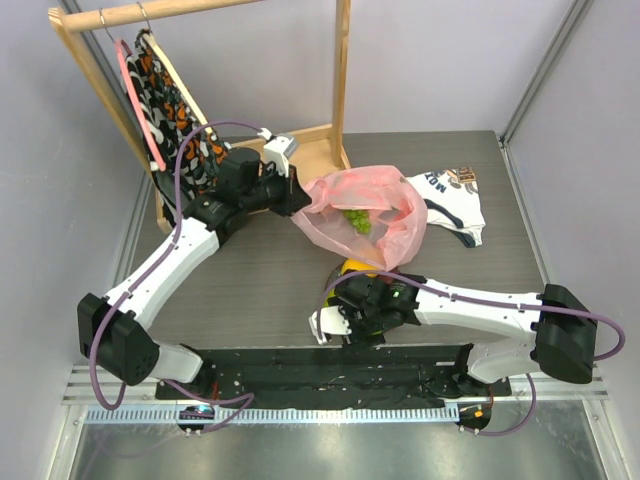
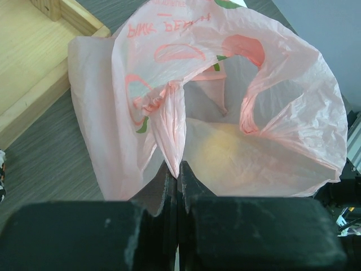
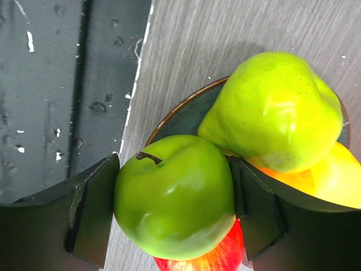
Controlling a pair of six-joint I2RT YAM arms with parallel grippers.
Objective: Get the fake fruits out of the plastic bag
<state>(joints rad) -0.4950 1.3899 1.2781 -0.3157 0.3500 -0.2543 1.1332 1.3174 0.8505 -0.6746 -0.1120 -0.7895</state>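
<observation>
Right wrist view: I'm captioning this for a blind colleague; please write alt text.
The right gripper clasps a green apple between its black fingers over a dark, brown-rimmed plate. A green pear, a yellow-orange fruit and a red fruit crowd beside and beneath it.

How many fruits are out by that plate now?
4. A green apple is held between the right gripper's fingers, a green pear-shaped fruit lies beside it, a yellow-orange one at right, a red one beneath the apple. Others may be hidden.
</observation>
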